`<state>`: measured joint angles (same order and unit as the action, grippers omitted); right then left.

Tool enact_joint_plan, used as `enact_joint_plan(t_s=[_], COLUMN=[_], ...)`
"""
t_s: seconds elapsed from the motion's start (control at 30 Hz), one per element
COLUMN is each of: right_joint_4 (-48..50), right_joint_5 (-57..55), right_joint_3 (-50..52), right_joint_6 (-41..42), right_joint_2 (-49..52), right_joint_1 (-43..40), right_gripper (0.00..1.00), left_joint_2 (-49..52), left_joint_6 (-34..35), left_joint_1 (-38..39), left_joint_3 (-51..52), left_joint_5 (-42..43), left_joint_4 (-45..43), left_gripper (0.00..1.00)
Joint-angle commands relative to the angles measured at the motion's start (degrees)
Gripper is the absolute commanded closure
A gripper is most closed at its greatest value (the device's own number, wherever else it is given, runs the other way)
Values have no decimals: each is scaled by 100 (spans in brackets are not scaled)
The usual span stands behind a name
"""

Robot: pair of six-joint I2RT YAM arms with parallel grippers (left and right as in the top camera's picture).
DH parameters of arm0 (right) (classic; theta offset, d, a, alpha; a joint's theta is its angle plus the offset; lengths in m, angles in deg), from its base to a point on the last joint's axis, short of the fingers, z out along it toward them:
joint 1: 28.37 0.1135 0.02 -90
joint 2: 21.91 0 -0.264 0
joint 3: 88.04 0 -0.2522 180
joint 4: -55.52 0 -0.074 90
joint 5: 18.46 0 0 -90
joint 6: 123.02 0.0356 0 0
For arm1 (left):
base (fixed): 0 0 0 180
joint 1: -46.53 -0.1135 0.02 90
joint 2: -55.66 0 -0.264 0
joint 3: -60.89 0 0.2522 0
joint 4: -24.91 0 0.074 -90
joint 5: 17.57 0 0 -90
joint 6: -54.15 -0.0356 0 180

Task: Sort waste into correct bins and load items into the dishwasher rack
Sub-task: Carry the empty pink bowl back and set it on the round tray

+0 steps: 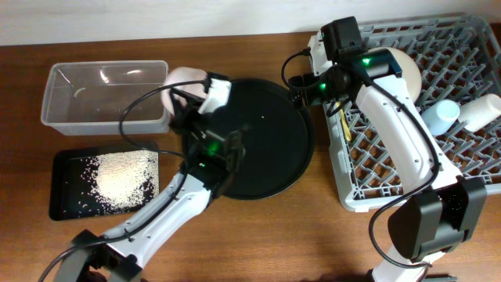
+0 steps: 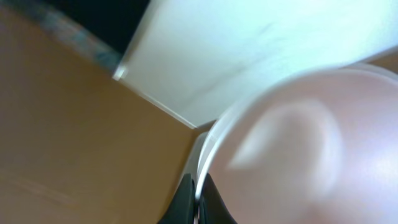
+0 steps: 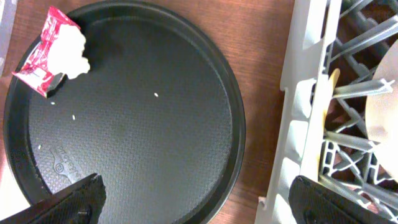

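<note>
Small pink bowl [image 2: 298,143], smooth rim tight in left end effector [image 2: 198,200]; right end effector [image 3: 208,199] wide apart, empty

Clear glossy plastic tub [image 1: 94,98]

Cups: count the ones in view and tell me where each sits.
2. A light blue cup and a white cup, side by side in the grey rack, near its right edge. The right arm over the rack may hide more.

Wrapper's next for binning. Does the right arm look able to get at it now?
Probably: right pincer is open, bare tray lies between, though the left pincer holds a bowl near the wrapper.
</note>
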<state>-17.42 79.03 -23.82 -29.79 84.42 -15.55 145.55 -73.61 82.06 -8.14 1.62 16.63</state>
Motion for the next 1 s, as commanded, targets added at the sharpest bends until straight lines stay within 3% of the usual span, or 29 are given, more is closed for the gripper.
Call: enact_joint_plan(t_s=[0.0,0.07,0.17,0.3,0.4,0.57,0.97], right_joint_4=[-24,-55,-136,-221,-476,-621,-909], right_joint_5=[-55,-94,-87,337,546,638,688], right_joint_3=[-15,-15,-15,-15,-15,-15,-15], right_joint_6=[55,308,581,693,693,579,20], right_joint_2=[-79,-79,-79,-79,-79,-81,-79], right_joint_1=[-59,-168,-492,-1263,-1637,-1683,-828], right_gripper=[2,2,2,2,2,2,2], left_joint_2=[-107,-120,-122,-122,-118,-98,717], left_joint_6=[2050,3254,3790,3847,4881,5783,6406], left_joint_1=[249,232,111,109,2,-420,-511], left_joint_3=[-267,-459,-645,-695,-732,-730,-730], left_joint_5=[1200,1956,3211,4197,5370,6430,6500], left_joint_4=[1303,2490,3366,3517,4111,4395,4426], left_gripper=[100,100,100,100,100,100,100])
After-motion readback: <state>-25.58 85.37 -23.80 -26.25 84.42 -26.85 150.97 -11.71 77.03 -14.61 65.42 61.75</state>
